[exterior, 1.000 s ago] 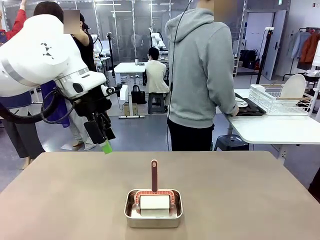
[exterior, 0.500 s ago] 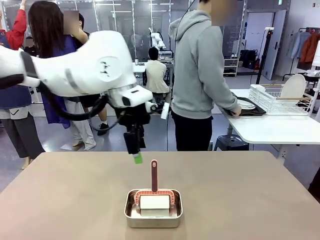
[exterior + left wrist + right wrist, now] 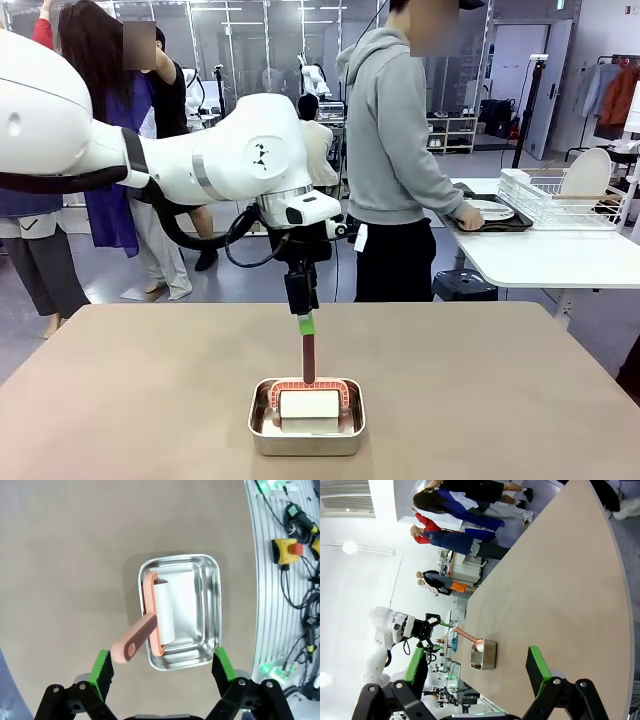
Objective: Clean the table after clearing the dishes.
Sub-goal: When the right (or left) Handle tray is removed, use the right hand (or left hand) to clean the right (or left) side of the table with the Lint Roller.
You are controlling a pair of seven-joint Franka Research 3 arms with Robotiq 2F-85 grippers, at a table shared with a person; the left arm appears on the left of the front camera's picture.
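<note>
The brown table (image 3: 140, 400) carries a small steel pan (image 3: 306, 430) with a pink-handled lint roller (image 3: 308, 360) standing in it. My left gripper (image 3: 305, 322) hangs open just above the top of the roller's upright handle. In the left wrist view the handle (image 3: 132, 642) lies close to one green fingertip (image 3: 102, 670), with the pan (image 3: 212, 580) below the open left gripper (image 3: 162, 667). The dishes (image 3: 492, 210), white plates on a dark tray, rest on the white side table under a person's hand. My right gripper (image 3: 476, 655) is open, well back from the pan (image 3: 483, 656).
A person in a grey hoodie (image 3: 395, 150) stands at the far side by the white side table (image 3: 550, 255), which holds a white dish rack (image 3: 560, 200). Other people stand at the back left.
My left arm has swung right from the table's far left to a spot over the roller handle, and its gripper has come down towards it. The pan and roller have not moved.
</note>
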